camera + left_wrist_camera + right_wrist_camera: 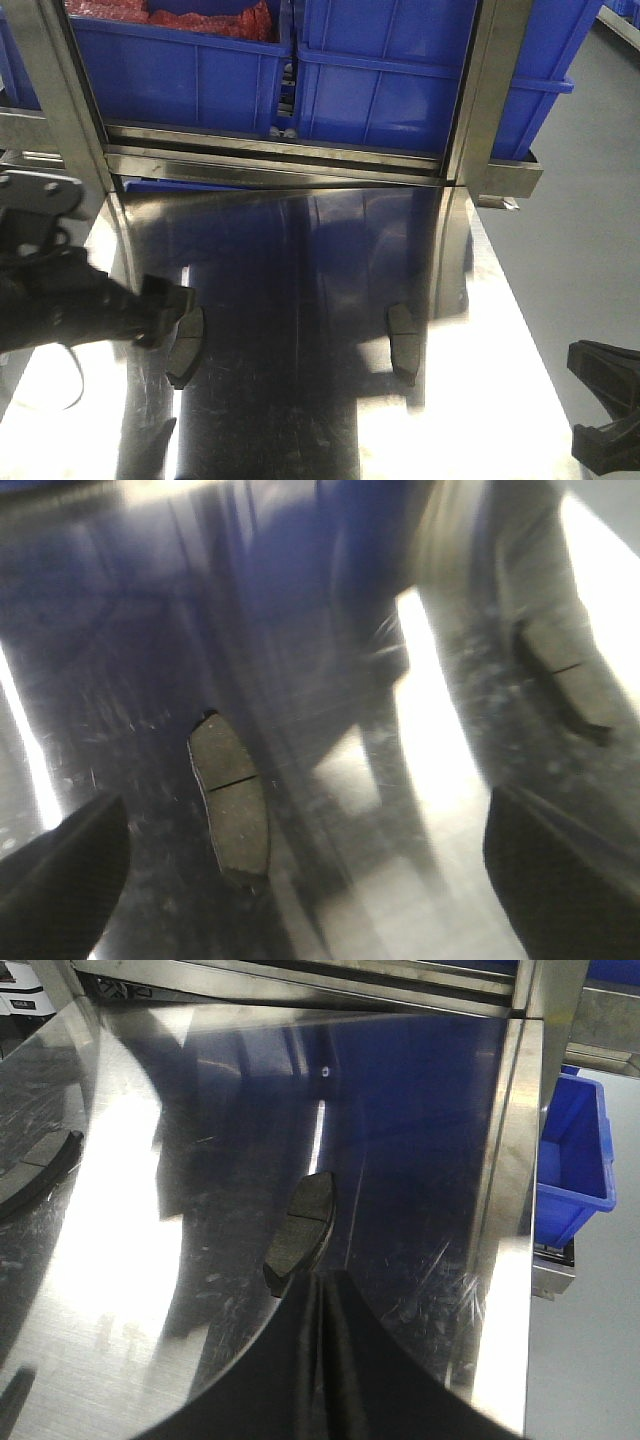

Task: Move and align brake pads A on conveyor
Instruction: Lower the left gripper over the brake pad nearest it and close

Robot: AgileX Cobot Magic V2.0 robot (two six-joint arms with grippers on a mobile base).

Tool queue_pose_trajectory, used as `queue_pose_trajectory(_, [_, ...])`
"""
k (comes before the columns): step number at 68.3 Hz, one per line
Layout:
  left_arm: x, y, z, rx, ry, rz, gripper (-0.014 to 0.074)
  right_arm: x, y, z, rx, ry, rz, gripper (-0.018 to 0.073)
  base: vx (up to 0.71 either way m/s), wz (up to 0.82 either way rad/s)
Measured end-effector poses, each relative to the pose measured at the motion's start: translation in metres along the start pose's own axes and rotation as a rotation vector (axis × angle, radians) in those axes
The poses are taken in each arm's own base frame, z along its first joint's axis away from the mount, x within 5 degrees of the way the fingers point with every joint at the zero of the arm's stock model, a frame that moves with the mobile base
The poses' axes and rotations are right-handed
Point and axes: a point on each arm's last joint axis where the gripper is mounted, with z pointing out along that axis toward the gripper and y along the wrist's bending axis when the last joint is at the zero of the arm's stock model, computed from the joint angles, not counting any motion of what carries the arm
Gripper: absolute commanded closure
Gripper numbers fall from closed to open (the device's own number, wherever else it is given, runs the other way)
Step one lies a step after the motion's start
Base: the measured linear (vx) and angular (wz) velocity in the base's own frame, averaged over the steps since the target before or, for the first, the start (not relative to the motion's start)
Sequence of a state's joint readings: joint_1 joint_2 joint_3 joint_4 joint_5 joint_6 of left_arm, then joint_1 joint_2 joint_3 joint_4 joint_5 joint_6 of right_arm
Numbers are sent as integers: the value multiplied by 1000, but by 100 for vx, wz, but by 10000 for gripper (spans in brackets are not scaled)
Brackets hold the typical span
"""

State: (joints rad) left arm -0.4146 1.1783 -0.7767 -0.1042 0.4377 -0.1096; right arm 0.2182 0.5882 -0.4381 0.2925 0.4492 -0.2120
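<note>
Two brake pads lie on the shiny steel conveyor. The left pad lies just under my left gripper. In the left wrist view this pad lies flat between the wide-open fingers, nearer the left finger, and nothing touches it. The right pad also shows in the left wrist view. My right gripper is shut on nothing, raised off to the right, well away from the right pad.
Blue bins, one holding red material, stand behind a steel rail at the back. Steel posts flank them. The grey floor lies beyond the conveyor's right edge. Another blue bin stands there.
</note>
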Motion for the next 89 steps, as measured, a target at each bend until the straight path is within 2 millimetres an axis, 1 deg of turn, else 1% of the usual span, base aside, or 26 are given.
queue_pose_trajectory(12, [-13, 3, 42, -74, 117, -78, -55, 0, 0, 0, 0, 1, 0, 568, 0, 0])
queue_pose_trajectory(25, [-22, 8, 90, -168, 302, -87, -29, 0, 0, 0, 0, 1, 0, 568, 0, 0])
queue_pose_trajectory(33, [-23, 9, 113, -193, 373, -103, -7, 0, 0, 0, 0, 1, 0, 568, 0, 0])
queue_pose_trajectory(41, [-18, 11, 131, -212, 425, -124, 13, 0, 0, 0, 0, 1, 0, 568, 0, 0])
queue_pose_trajectory(52, [-6, 14, 147, -230, 481, -131, 22, 0, 0, 0, 0, 1, 0, 568, 0, 0])
queue_pose_trajectory(61, [1, 16, 156, -239, 512, -132, 22, 0, 0, 0, 0, 1, 0, 568, 0, 0])
queue_pose_trajectory(82, [6, 17, 164, -242, 527, -132, 22, 0, 0, 0, 0, 1, 0, 568, 0, 0])
queue_pose_trajectory(89, [7, 18, 165, -244, 532, -131, 48, 0, 0, 0, 0, 2, 0, 568, 0, 0])
